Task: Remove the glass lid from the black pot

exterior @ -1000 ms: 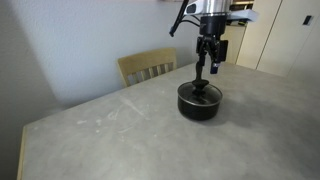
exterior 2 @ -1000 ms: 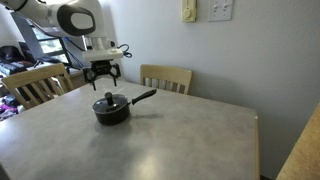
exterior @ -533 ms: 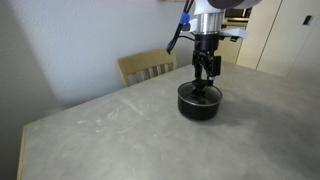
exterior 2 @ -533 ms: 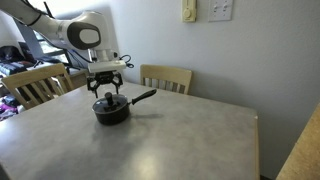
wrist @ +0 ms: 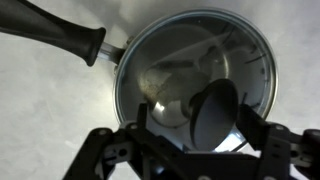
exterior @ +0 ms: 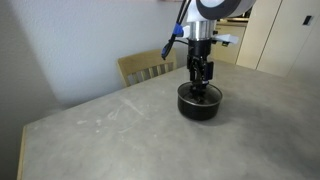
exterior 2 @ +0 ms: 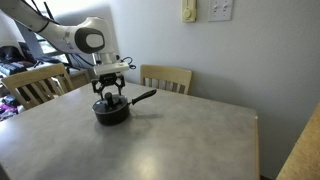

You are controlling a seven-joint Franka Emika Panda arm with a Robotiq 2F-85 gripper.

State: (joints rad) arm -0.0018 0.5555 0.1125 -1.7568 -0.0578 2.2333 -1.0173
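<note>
Your hand (exterior: 201, 82) is spread wide above the glass lid (wrist: 170, 60), its knob (wrist: 213, 108) between the fingers; the lid sits on the black pot (exterior 2: 112, 115) on the table (exterior: 110, 140).

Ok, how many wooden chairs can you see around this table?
2. The back chair stands behind the pot; the side chair is at the picture's left edge. More may be out of frame.

The white, rounded arm (exterior 2: 60, 33) has dark grey joint rings; a black cable (exterior: 180, 27) runs to its black, two-fingered end effector (exterior: 201, 82).
</note>
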